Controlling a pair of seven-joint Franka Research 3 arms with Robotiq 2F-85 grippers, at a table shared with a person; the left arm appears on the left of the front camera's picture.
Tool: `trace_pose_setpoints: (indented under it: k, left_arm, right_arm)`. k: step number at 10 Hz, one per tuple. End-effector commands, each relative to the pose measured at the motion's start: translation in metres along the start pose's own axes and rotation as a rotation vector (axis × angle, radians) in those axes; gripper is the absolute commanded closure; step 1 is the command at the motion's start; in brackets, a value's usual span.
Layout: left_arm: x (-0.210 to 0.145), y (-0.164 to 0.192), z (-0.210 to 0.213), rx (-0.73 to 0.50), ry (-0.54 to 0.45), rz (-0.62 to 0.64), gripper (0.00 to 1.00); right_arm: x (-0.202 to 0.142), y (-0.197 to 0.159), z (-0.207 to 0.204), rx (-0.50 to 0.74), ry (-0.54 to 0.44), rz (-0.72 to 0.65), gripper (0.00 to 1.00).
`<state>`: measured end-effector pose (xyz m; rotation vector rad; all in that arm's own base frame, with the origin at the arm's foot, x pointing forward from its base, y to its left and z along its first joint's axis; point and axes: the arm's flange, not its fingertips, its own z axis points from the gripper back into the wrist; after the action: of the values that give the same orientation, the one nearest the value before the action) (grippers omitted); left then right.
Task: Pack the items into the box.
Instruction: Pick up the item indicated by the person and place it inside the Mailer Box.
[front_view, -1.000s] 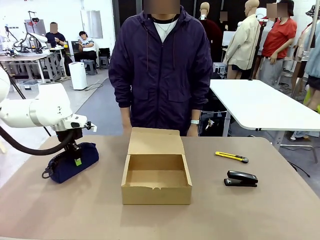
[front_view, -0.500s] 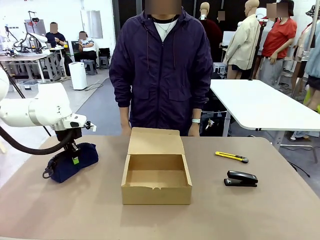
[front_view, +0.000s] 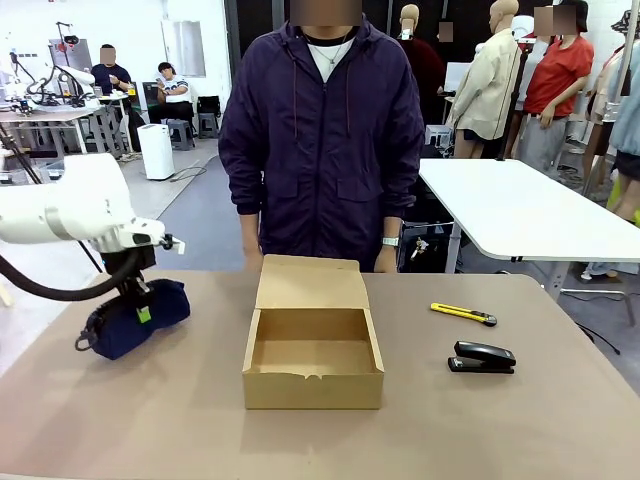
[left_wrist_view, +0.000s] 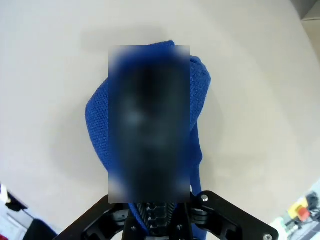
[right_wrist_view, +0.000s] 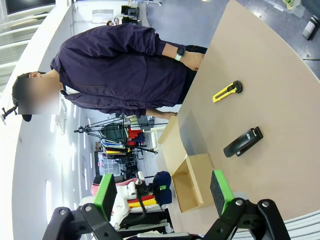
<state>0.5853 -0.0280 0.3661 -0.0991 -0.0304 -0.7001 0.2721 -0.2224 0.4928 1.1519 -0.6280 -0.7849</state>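
– Navy pouch (front_view: 112, 333) is at middle left of the front view, pinched tight by the left gripper (front_view: 140, 305). What now?
– Lift it high over the cardboard box (front_view: 312, 386) wall in the middle, then go down slowly. The right gripper (right_wrist_view: 162, 194) is spread wide, holding nothing.

The brown work table (front_view: 500, 430) occupies the foreground. A white table (front_view: 510, 205) stands beyond it at the right. The floor (front_view: 195, 220) is smooth and grey. A white floor-standing unit (front_view: 156, 150) sits near a far workbench (front_view: 45, 115), where two seated people (front_view: 172, 88) are located. Lighting is bright and even.
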Motion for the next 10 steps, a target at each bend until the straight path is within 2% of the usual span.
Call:
trace_pose_setpoints:
  k: [1, 3, 4, 5, 6, 10]
  left_arm:
    - [-0.028, -0.012, 0.083, -0.004, -0.045, 0.168, 1.00]
    - [-0.047, -0.025, 0.144, 0.060, -0.016, 0.235, 1.00]
    - [-0.053, -0.030, 0.161, 0.058, -0.032, 0.191, 1.00]
    - [-0.061, -0.026, 0.175, 0.125, 0.009, 0.313, 1.00]
    - [-0.057, -0.027, 0.161, 0.046, -0.048, 0.200, 1.00]
    - [-0.057, -0.027, 0.161, 0.046, -0.048, 0.200, 1.00]
  right_arm:
    - [0.002, 0.002, -0.001, 0.028, -0.009, 0.012, 0.00]
    - [0.002, 0.002, -0.001, 0.028, -0.009, 0.012, 0.00]
    - [0.002, 0.002, -0.001, 0.028, -0.009, 0.012, 0.00]
    - [0.002, 0.002, -0.001, 0.028, -0.009, 0.012, 0.00]
    - [0.002, 0.002, -0.001, 0.028, -0.009, 0.012, 0.00]
    - [0.002, 0.002, -0.001, 0.028, -0.009, 0.012, 0.00]
